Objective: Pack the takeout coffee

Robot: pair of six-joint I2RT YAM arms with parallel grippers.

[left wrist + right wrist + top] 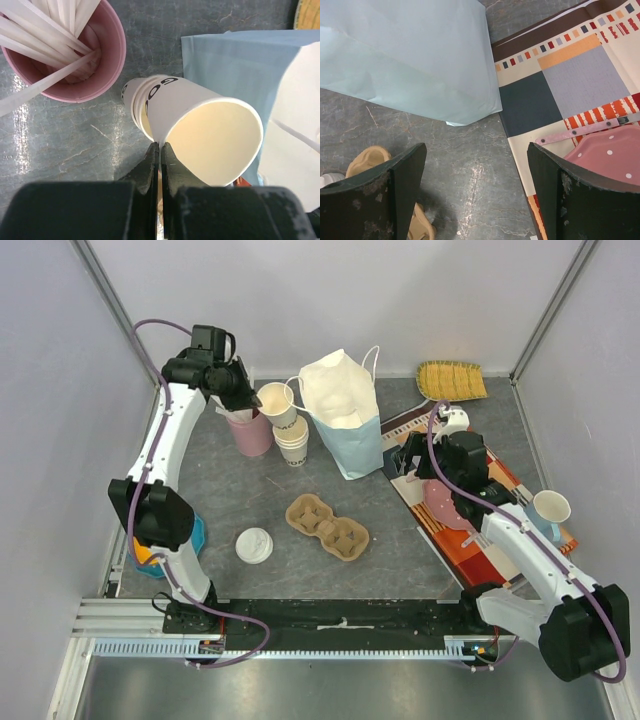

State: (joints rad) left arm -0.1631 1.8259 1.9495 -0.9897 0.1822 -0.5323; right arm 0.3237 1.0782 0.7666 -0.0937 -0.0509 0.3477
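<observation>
No takeout coffee shows in any view. My left gripper (253, 400) (160, 145) is shut on the rim of a lidless white paper cup (277, 402) (200, 125). It holds the cup tilted just above the stack of paper cups (292, 445) (141, 125). A loose flat white lid (254, 544) lies on the table's near left. The light blue paper bag (345, 425) (240, 65) (405, 55) stands open at the middle back. My right gripper (402, 462) (476, 150) hangs open over bare table beside the bag's base, holding nothing.
A pink cup of white stirrers (250, 430) (75, 60) stands left of the stack. A brown cup carrier (327, 526) (367, 157) lies mid-table. The patterned mat (500, 530) (580, 75) on the right bears a pink plate (610, 155) and a mug (550, 508). A yellow tray (452, 380) sits behind.
</observation>
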